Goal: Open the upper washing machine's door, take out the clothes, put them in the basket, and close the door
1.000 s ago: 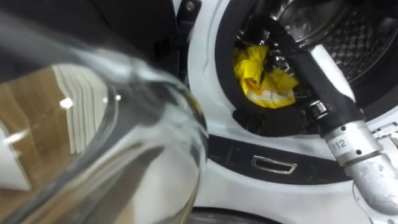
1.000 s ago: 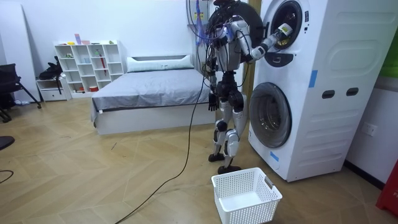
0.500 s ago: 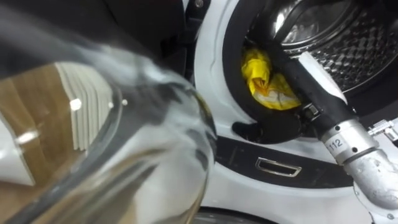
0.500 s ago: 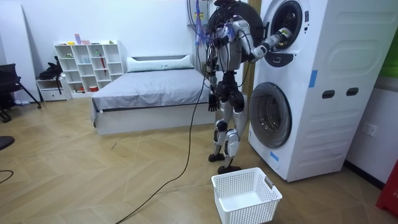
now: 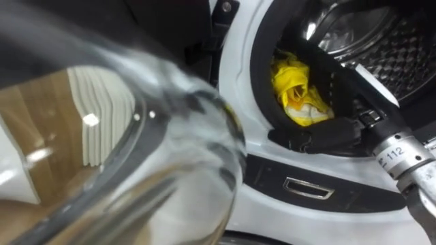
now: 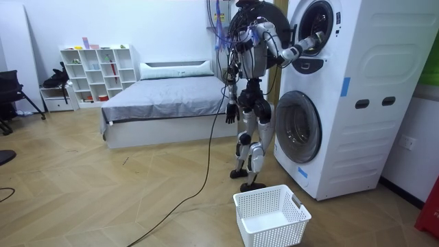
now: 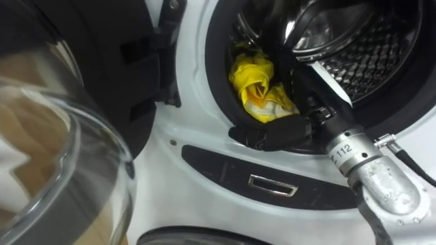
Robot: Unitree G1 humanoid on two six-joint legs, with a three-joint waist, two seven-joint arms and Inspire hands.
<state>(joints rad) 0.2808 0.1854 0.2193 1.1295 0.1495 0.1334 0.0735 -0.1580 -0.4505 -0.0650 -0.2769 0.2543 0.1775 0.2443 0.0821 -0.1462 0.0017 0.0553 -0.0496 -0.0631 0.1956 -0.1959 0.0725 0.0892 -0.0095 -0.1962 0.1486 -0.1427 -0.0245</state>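
A crumpled yellow cloth point(image 5: 294, 92) point(image 7: 257, 85) lies at the mouth of the upper washing machine's drum point(image 7: 354, 41), against the dark door seal. My right hand point(image 7: 276, 133) point(image 5: 320, 136) reaches in from the lower right. Its thumb lies under the cloth on the lower rim, and its fingers run up along the cloth's right side, so the cloth is between them but not pinched. In the room view I stand upright before the stacked white machines point(image 6: 357, 96) with my right arm point(image 6: 302, 46) raised into the top drum. My left hand point(image 6: 231, 110) hangs by my hip.
The top machine's open glass door point(image 5: 136, 156) bulges close on my left. A white laundry basket point(image 6: 271, 216) sits on the wooden floor by my feet, before the lower machine's shut door point(image 6: 298, 127). Behind me are a bed point(image 6: 164, 99) and a white shelf point(image 6: 96, 72).
The yellow cloth has been bunched tighter against the seal and is hidden in the room view now. My hanging left hand has swung slightly. The eye views shifted a little.
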